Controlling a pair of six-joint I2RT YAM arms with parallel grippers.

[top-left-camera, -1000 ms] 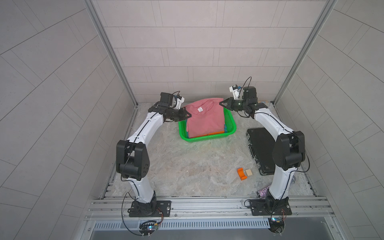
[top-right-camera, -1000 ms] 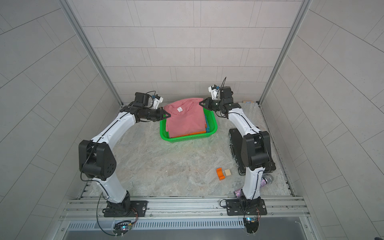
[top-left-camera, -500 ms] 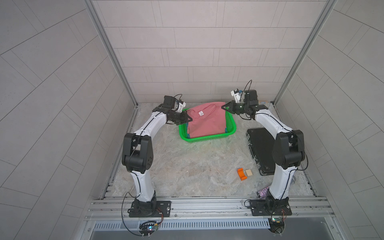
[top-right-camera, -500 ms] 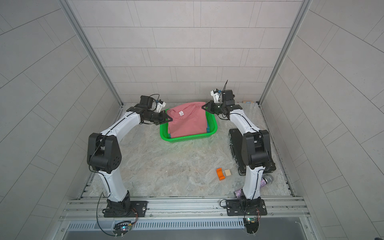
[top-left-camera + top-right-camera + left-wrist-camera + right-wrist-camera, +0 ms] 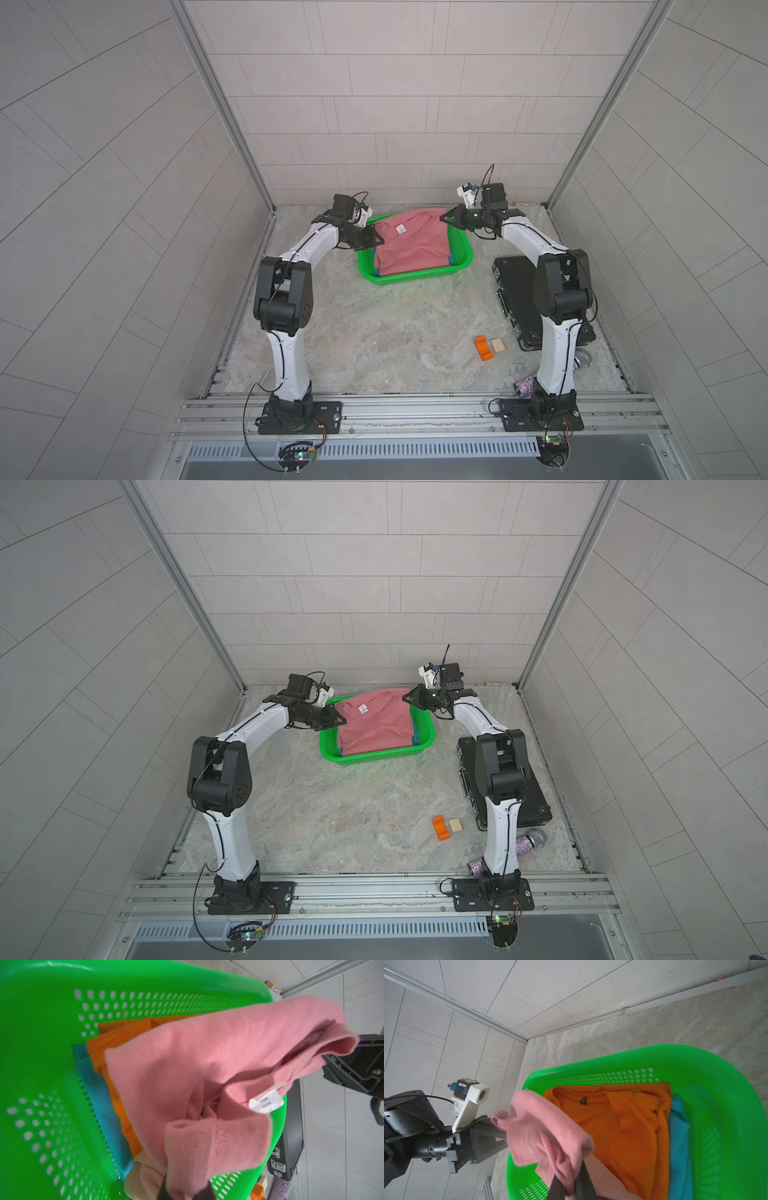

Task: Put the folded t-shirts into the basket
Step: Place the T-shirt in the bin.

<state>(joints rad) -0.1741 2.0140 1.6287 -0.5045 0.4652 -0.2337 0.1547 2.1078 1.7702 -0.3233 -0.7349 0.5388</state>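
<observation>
On the stone-patterned worktop (image 5: pixel 374 340), near the back wall: green basket (image 5: pixel 415 279), all three folded t-shirts inside. To its right, a flat black case (image 5: pixel 519 299).

Topmost in both top views: pink t-shirt (image 5: pixel 411 249), hiding nearly everything beneath. Plain only in the wrist views: orange t-shirt (image 5: pixel 623 1126) stacked on blue t-shirt (image 5: pixel 679 1147).

Both arms stretched forward, forearms angled inward toward the basket's far corners. Left gripper (image 5: pixel 376 240) at the pink t-shirt's far left corner, right gripper (image 5: pixel 444 218) at its far right corner. Each pinches a bunch of pink cloth between jaws only slightly apart, with both corners lifted above the rim.

At the pink collar, a white label (image 5: pixel 266 1102), print too blurred to read. At the orange collar, a small dark label (image 5: pixel 583 1100), unreadable.
</observation>
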